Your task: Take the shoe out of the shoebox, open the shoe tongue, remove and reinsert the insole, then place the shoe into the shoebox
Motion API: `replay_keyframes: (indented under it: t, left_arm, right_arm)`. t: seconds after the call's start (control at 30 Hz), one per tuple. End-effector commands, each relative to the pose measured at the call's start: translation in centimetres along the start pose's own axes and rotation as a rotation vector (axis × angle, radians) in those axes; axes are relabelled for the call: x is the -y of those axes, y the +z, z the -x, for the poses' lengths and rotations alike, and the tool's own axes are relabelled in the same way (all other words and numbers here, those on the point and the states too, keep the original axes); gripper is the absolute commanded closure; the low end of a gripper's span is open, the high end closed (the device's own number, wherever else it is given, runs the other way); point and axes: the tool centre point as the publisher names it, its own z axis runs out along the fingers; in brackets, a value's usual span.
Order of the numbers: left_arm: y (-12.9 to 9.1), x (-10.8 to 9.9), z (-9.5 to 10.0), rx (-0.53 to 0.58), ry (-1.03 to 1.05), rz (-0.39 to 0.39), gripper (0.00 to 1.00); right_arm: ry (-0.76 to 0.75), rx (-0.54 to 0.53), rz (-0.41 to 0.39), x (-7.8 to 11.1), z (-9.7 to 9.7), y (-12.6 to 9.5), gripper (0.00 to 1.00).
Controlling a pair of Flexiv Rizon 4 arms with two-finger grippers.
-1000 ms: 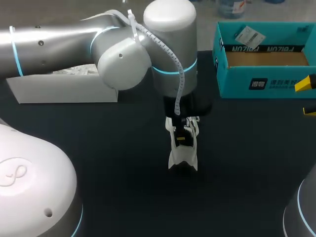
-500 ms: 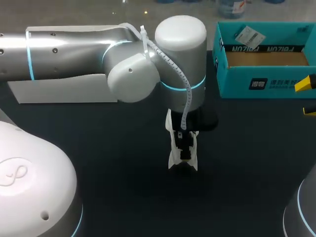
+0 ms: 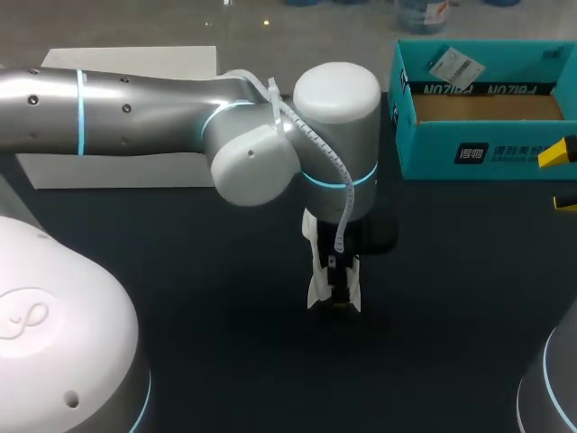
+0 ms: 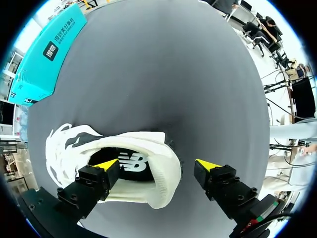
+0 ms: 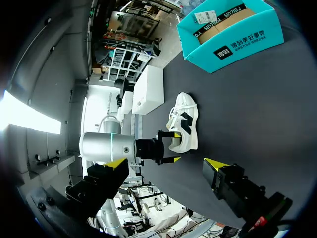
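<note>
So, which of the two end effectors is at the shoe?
The left end effector: one finger is in the opening of the shoe, the other outside its heel. The right end effector hangs apart, near the shoebox.

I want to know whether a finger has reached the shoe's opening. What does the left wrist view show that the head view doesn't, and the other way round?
Only the left wrist view: the shoe opening with the dark insole, and the left gripper open, one finger over that opening, the other outside the heel. Only the head view: the left arm covering most of the shoe, the shoebox with its brown inside, a white box behind the arm. Both: the white shoe, the teal shoebox, the dark table.
</note>
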Motion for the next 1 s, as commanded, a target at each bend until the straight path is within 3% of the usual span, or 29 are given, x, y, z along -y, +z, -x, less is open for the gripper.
replay_keyframes:
  t: [0.03,0.67,0.7,0.77,0.9,0.97,1.0]
  left_arm:
    - [0.9,0.2,0.3,-0.002,0.007,0.008,0.0]
    - [3.6,-0.6,0.2,-0.009,-0.014,0.047,0.02]
    - [3.6,-0.6,0.2,-0.01,-0.016,0.046,0.11]
    - [3.6,-0.6,0.1,-0.011,-0.014,0.047,0.16]
    - [3.6,-0.5,-0.1,-0.021,0.0,0.05,0.51]
    - [3.7,-0.5,-0.1,-0.025,0.009,0.059,0.58]
    - [3.7,-0.5,-0.1,-0.026,0.012,0.062,0.71]
  right_arm:
    - [0.001,0.003,0.003,0.2,0.0,0.0,0.0]
    - [0.001,0.003,0.003,0.2,0.0,0.0,0.0]
    - [0.001,0.003,0.003,0.2,0.0,0.0,0.0]
    - [0.001,0.003,0.003,0.2,0.0,0.0,0.0]
    - [0.001,0.003,0.003,0.2,0.0,0.0,0.0]
    - [0.001,0.003,0.003,0.2,0.0,0.0,0.0]
    - [0.001,0.003,0.003,0.2,0.0,0.0,0.0]
